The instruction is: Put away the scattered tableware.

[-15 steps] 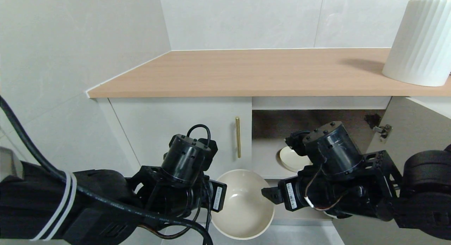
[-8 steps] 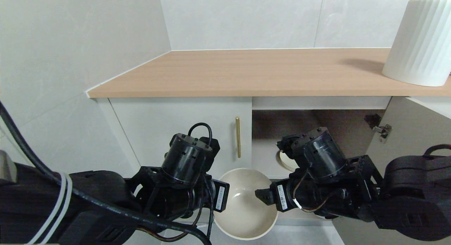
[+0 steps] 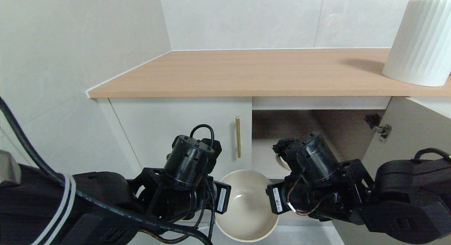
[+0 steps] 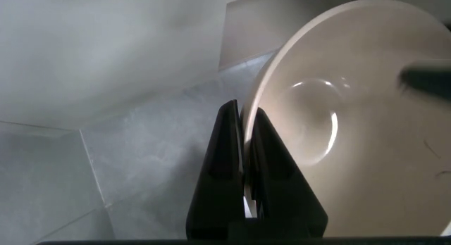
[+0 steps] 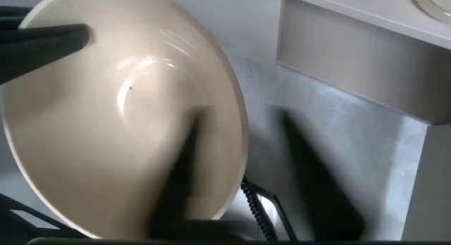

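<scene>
Bowl [image 3: 246, 209]: cream, tilted, low and near, just before the open cabinet [image 3: 317, 125]. The left gripper [image 4: 242, 125] is clamped on its left rim. The right gripper [image 5: 243, 118] straddles the right rim, fingers apart. If the left lets go before the right closes, the bowl likely drops. Shelved carelessly, it could strike the small plate [image 3: 282, 164] inside.

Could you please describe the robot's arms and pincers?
The left arm and right arm are black, each with a cylindrical wrist and a white printed label. A thick black cable, a cable loop and white bands sit on the left arm. The left pincer and right pincer have black fingers.
</scene>
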### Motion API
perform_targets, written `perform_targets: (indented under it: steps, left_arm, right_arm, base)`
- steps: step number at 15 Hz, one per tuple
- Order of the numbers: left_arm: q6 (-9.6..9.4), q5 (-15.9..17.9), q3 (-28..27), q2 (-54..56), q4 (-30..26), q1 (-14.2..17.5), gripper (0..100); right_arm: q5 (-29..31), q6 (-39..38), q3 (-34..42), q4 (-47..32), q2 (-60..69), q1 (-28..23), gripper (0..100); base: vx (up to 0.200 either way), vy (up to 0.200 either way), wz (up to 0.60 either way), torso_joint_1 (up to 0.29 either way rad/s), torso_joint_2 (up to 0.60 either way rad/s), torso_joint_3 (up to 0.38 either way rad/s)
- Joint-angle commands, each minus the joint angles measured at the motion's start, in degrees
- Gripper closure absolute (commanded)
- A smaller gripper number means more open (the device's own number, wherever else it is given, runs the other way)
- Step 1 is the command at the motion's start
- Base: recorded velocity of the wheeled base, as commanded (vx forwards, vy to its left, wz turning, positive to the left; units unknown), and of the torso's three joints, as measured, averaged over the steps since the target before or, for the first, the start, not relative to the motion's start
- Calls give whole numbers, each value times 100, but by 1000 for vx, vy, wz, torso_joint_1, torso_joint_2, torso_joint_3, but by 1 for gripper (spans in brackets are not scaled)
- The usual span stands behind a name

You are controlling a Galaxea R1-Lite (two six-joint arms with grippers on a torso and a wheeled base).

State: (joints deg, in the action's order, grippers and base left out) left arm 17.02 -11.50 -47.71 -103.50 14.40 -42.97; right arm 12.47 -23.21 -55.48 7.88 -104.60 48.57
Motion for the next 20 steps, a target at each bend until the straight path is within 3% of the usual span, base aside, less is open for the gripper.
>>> perform_targets:
  steps: [1,7,8,10,12,15,18,20]
  left_arm:
    - [3,-37,-1,-83,2,-1,100]
    - [-6,-63,-1,-83,2,-1,100]
    - [3,-72,-10,-74,2,-1,0]
    - [38,-125,-10,-30,63,-1,0]
    - [38,-397,-1,-30,186,8,0]
    - [56,-441,8,5,186,8,0]
    - [153,-432,-1,75,195,8,0]
    - [161,-432,-1,84,204,8,0]
  right_arm:
    - [10,1,2,4,-8,4,100]
    - [10,10,2,4,-8,21,100]
    - [10,10,11,4,-17,21,100]
    - [19,10,11,4,-17,12,100]
    - [36,10,11,4,-105,-67,100]
    - [133,18,-77,4,-369,-708,100]
    - [133,-70,-525,-14,-1045,-1666,100]
    - [273,-562,-947,-67,-1406,-2018,100]
  base:
    - [0,0,0,0,0,0]
    - [0,0,0,0,0,0]
    - [0,0,0,0,0,0]
    - [0,0,0,0,0,0]
    - [0,0,0,0,0,0]
    - [0,0,0,0,0,0]
    - [0,0,0,0,0,0]
    - [0,0,0,0,0,0]
